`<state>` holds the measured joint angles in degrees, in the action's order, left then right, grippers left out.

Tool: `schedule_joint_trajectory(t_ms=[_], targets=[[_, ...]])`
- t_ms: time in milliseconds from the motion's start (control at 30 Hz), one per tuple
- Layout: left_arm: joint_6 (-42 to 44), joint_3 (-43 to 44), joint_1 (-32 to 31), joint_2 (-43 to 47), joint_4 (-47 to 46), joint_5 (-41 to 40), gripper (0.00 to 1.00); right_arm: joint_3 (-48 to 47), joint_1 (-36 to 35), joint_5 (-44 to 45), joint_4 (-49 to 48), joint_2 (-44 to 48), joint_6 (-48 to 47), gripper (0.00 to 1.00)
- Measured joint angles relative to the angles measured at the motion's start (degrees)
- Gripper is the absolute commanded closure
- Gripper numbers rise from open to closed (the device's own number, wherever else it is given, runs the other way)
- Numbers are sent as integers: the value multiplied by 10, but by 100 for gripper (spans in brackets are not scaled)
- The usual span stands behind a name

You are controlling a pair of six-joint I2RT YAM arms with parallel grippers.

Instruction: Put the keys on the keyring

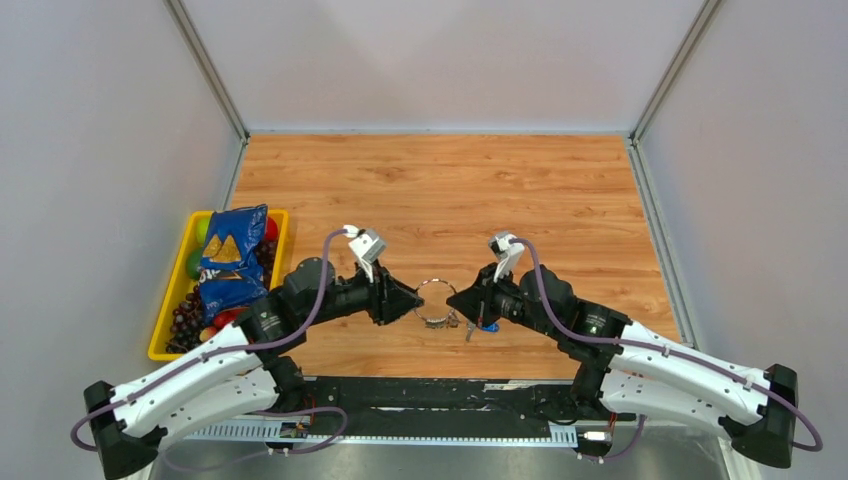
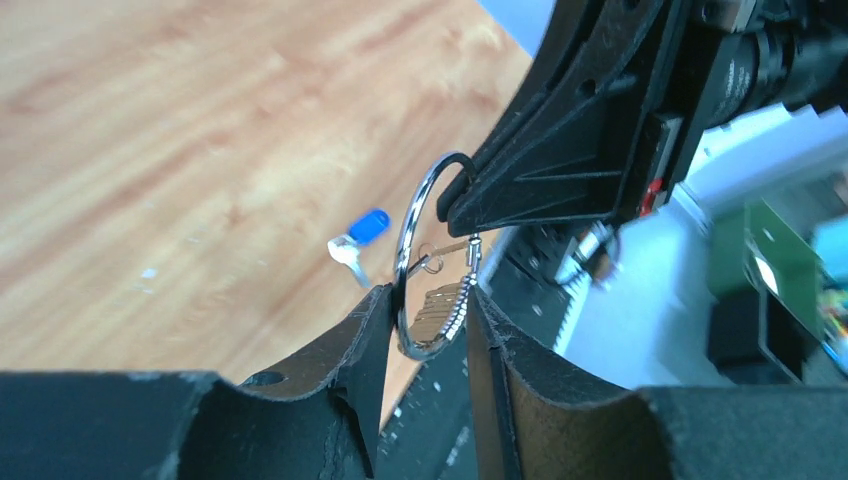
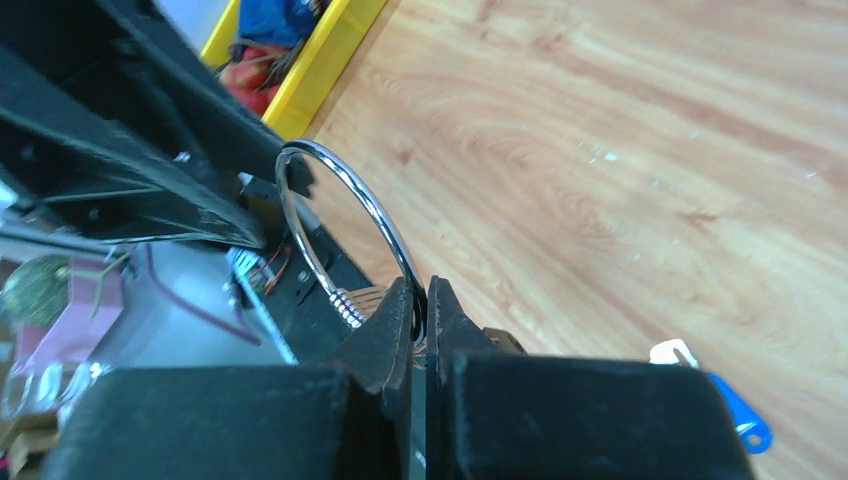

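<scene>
The keyring (image 1: pixel 436 282) is a thin silver ring held above the wood between my two grippers. Small silver keys (image 2: pixel 440 305) hang stacked at its bottom. My right gripper (image 1: pixel 456 299) is shut on the keyring (image 3: pixel 350 195), pinching the wire at the fingertips (image 3: pixel 400 310). My left gripper (image 1: pixel 413 300) is open, and the lower arc of the keyring (image 2: pixel 412 225) sits between its fingers. A blue-headed key (image 2: pixel 365 228) lies flat on the table under the right gripper, also seen as the blue-headed key (image 3: pixel 738 415). No black-headed key shows.
A yellow bin (image 1: pixel 168 292) at the left table edge holds a blue snack bag (image 1: pixel 232 255) and fruit. A black rail (image 1: pixel 430 400) runs along the near edge between the arm bases. Grey walls close in the table's sides and back.
</scene>
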<state>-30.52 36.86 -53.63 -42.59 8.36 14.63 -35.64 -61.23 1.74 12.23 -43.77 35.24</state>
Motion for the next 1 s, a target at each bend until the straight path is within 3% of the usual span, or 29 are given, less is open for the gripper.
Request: schedule_joint_trajectory(t_ms=[367, 833, 1000], targets=[[19, 3, 0, 139, 61, -170, 58, -70, -1, 245, 21, -110, -59, 100], [23, 2, 0, 177, 93, -190, 58, -102, -1, 665, 47, -233, -79, 100], [24, -2, 0, 191, 97, -191, 58, -132, -1, 750, 44, -342, -89, 100]])
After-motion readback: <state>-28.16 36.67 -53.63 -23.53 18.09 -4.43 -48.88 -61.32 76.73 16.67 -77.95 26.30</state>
